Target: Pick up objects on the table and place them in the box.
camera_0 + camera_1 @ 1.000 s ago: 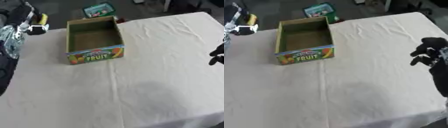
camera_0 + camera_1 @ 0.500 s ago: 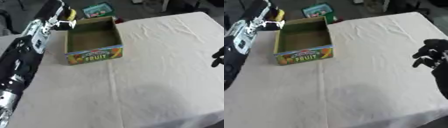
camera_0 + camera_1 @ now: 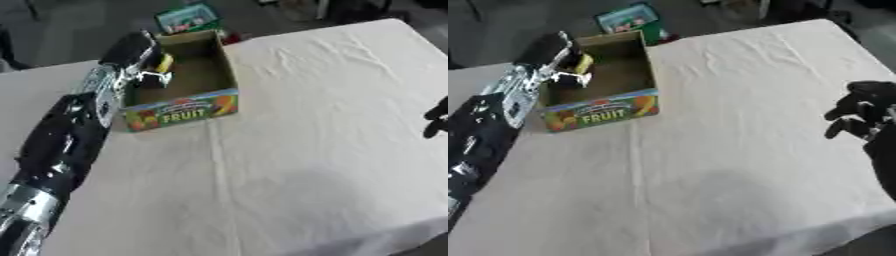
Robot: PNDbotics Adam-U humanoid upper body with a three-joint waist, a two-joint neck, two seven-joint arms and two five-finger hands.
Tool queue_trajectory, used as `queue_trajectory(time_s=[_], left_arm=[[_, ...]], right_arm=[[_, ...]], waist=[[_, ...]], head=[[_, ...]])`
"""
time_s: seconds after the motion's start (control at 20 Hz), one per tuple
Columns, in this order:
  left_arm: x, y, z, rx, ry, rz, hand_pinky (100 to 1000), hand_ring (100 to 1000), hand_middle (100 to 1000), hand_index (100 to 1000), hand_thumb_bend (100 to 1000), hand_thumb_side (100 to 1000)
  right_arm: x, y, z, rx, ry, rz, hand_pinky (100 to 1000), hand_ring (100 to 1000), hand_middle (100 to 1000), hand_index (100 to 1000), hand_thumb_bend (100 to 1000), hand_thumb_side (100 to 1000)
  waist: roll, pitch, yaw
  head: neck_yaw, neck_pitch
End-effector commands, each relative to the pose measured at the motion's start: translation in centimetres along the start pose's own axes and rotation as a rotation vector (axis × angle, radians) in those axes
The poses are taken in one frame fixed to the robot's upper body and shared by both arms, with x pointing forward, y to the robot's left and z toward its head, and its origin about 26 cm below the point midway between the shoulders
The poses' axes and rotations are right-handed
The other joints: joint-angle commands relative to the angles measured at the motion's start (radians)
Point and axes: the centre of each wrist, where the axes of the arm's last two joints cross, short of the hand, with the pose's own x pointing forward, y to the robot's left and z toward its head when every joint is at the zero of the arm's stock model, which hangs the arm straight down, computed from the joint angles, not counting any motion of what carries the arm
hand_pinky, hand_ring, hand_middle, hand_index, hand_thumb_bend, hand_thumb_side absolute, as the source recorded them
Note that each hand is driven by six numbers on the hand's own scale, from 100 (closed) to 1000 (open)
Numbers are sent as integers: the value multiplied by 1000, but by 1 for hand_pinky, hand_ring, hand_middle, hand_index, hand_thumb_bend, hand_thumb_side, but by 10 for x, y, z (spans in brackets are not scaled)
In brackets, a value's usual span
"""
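Observation:
An open cardboard box with "FRUIT" printed on its front wall stands at the table's far left. My left arm stretches up along the left side, and my left hand hangs over the box's left wall. Its fingers are curled round a small yellow object, held just inside the box above its floor. The box floor beside it looks bare. My right hand hovers at the right edge above the cloth, fingers relaxed and holding nothing.
A white cloth covers the table; its wide middle and right show only wrinkles. Beyond the far edge, on the dark floor, lies a green and teal package, with something small and red near the box's far corner.
My left arm has swung in from the far left edge toward the box, bringing the yellow object over its inside. The right hand has stayed at the right edge.

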Motion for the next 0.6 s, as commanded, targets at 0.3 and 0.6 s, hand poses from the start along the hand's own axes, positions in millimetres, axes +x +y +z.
queue_trajectory(time_s=[0.3,0.6], left_arm=[[-8,15,0,-36,12,11,711,728,754,790,524,318],[-9,36,4,163,-5,127,658,621,639,746,267,224]], right_arm=[[7,0,-3,13,-24,11,422,560,530,694,100,585],[6,0,-2,7,-20,9,423,560,530,695,100,584]], waist=[[-6,-17,7],[-10,-23,21]], head=[[-5,-8],[-12,-7]])
